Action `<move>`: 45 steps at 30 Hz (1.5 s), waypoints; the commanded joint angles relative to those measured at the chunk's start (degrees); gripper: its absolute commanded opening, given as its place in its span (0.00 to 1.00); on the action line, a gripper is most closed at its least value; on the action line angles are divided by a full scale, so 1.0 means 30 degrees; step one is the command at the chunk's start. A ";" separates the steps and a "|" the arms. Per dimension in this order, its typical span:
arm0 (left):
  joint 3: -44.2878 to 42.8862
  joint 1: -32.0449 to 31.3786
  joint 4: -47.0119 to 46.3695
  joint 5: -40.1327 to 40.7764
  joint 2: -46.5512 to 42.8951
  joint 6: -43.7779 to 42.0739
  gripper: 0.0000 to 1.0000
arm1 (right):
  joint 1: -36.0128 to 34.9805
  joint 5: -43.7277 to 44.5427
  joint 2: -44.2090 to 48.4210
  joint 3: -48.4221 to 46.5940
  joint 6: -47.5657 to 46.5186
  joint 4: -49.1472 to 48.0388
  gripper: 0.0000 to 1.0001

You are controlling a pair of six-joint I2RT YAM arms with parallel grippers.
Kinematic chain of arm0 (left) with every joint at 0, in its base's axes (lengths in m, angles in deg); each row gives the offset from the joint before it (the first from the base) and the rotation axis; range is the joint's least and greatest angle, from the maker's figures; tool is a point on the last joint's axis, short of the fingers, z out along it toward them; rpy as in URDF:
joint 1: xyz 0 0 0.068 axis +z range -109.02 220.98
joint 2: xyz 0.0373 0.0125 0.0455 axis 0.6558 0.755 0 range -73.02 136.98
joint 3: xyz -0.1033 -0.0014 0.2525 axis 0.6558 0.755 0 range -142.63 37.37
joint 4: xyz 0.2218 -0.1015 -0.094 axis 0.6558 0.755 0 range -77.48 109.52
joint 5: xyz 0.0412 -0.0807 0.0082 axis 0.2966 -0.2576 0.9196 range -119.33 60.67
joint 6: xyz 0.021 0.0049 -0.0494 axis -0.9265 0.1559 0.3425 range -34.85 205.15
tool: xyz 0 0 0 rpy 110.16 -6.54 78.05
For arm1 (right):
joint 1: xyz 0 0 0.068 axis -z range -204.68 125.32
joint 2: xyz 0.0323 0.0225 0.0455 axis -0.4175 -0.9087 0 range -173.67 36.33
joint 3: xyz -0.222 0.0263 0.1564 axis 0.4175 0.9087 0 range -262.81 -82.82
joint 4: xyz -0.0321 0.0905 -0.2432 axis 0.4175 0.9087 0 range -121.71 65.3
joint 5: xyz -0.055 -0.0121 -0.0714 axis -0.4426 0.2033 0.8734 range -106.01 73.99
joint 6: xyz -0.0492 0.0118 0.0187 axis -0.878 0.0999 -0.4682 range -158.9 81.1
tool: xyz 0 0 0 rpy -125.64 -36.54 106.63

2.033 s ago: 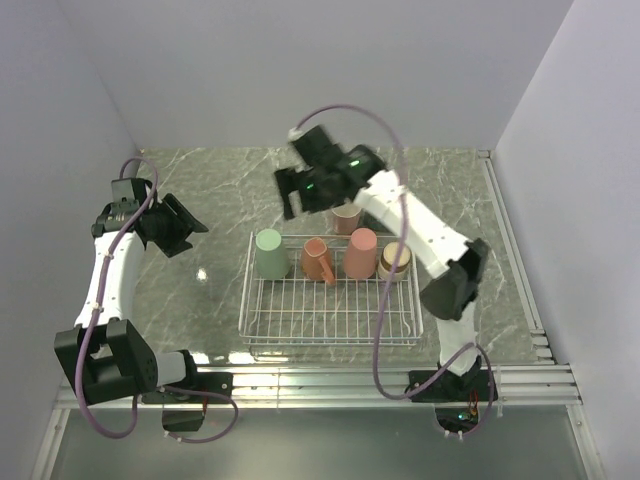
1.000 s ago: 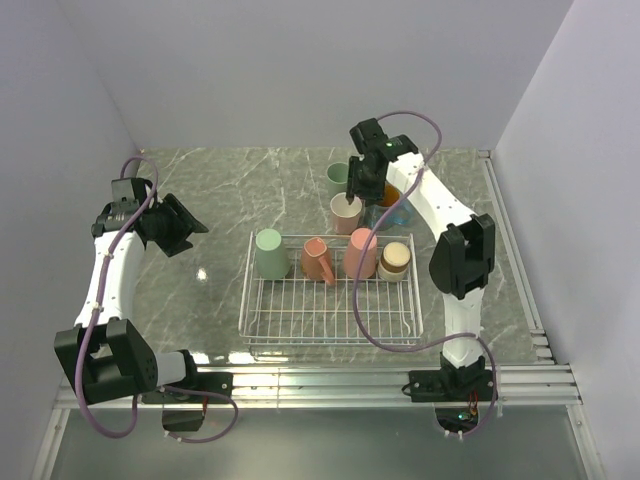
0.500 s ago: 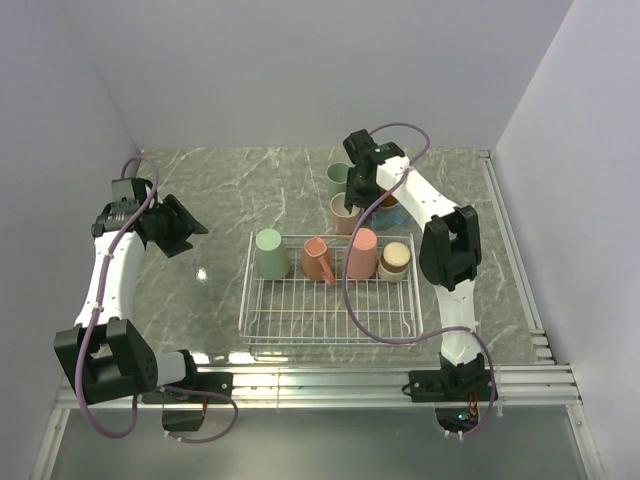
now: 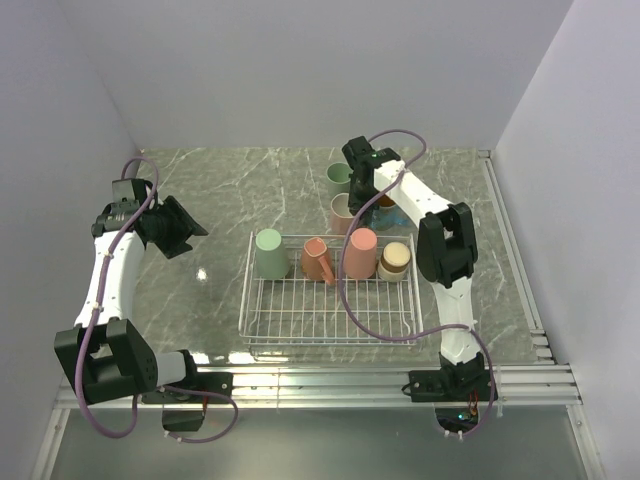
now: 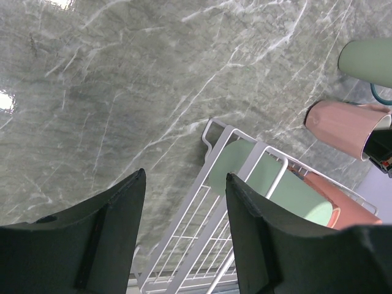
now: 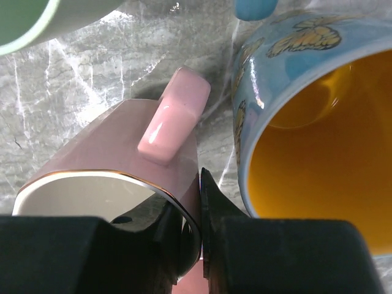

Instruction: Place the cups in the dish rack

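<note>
Marble table (image 4: 210,180) holds white wire dish rack (image 4: 320,312) at centre. The rack's far row is filled with four pieces: inverted sage green cup (image 4: 269,252), salmon mug (image 4: 317,259), salmon-pink tumbler (image 4: 360,253) and short brown cup (image 4: 396,259). The near rows are bare grid. Three mugs are not yet loaded and sit on the marble just beyond the rack's far wall: green mug (image 4: 337,178), pink mug (image 4: 343,213) and blue butterfly mug (image 6: 306,153), the last two almost touching. Right gripper (image 6: 191,226) is clamped on the pink mug's wall at the rim, one finger inside and one outside, next to the handle. Left gripper (image 5: 184,202) hangs over the bare marble left of the rack, jaws apart and empty. Judged step: lift the pink mug and carry it into the rack. Risks: the pinch is thin and sits off to one side, so the mug may swing or slip once lifted. The outer finger is tight against the blue butterfly mug, so a sideways pull could shove or tip it. A low carry could catch the rack's wall or knock over the cups in the far row.
</note>
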 commanded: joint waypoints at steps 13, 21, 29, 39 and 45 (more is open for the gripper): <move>-0.1696 0.0076 0.0144 -0.0594 -0.1309 0.0194 0.66 | -0.0004 -0.1324 0.3681 -0.4706 0.0267 0.1122 0.00; -0.0526 0.0076 -0.4977 -0.7708 -0.2423 0.2765 0.73 | 0.0026 -1.0079 0.9246 0.1204 0.1641 -0.5639 0.00; -0.0408 -0.0128 -1.2266 -1.1788 -0.1460 0.7863 0.85 | 0.0026 -1.5094 1.2939 0.7820 0.6736 -1.4546 0.00; -0.1200 -0.4813 -1.5584 -1.1498 0.0564 1.0386 0.97 | 0.0025 -1.6443 1.4290 1.1230 1.0754 -2.1231 0.00; 0.0031 -0.6895 -1.8836 -1.1263 0.0711 1.2584 0.99 | -0.0237 -1.6796 1.4202 1.1698 1.2014 -2.3224 0.00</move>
